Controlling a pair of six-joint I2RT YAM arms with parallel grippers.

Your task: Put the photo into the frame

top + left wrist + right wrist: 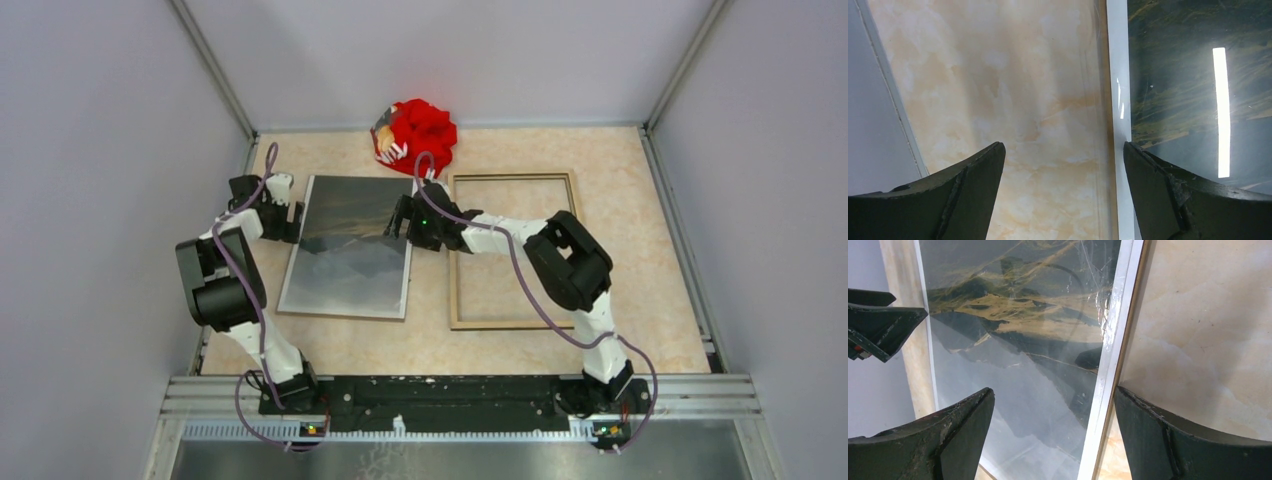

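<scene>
So the glossy dark mountain-landscape photo (350, 255) lies flat on the beige marbled table (640, 250). The left gripper (293, 222) and the right gripper (400, 222) straddle its left and right edges, both spread wide and grasping nothing, probably set for a two-sided lift. The thin wood-coloured rectangular frame (512, 325) lies just right of the photo, with the right arm crossing it. The crumpled red cloth bundle (420, 130) sits beyond the photo's far right corner, harmless I'd guess.

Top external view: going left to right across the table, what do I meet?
In order: left fingers, open at the photo's left edge → photo → right fingers, open at its right edge → frame, empty, wood-coloured side up.
</scene>
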